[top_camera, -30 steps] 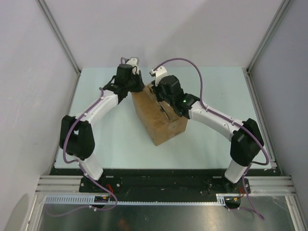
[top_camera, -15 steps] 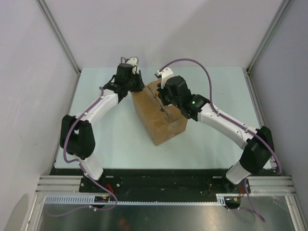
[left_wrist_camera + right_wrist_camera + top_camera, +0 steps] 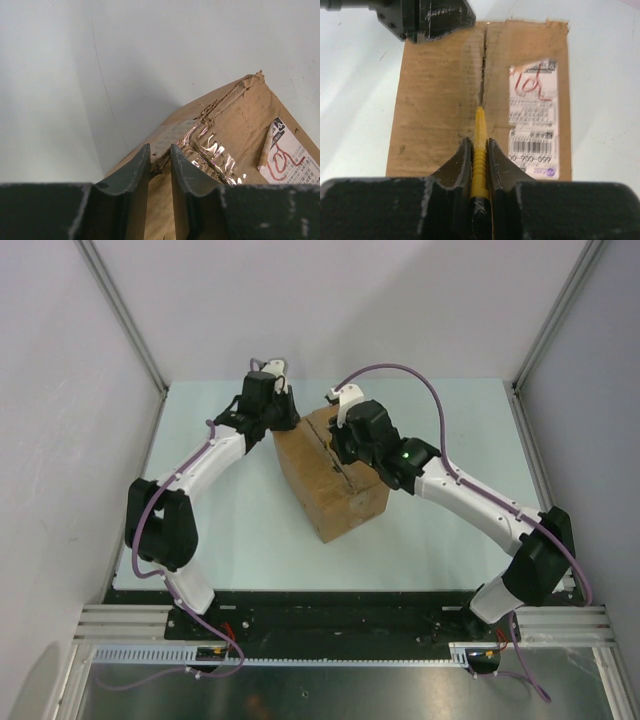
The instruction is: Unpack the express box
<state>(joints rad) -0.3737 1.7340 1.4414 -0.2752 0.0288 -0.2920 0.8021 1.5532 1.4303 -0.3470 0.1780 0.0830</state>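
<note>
Clamping yellow ribbed utility knife (image 3: 479,125) tight in right claw (image 3: 479,144), pointing it straight ahead along centre seam (image 3: 483,65) of brown corrugated cardboard express box (image 3: 335,490) sitting mid pale table (image 3: 460,420). Pinching box's far edge in narrow left claw (image 3: 160,152), likely bracing.

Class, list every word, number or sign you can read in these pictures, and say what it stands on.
Red handwritten scrawl on the white printed label of the brown cardboard express box: cannot be read.
Printed lines and digits by its barcode: too small and blurred to read.
No other text shows.
</note>
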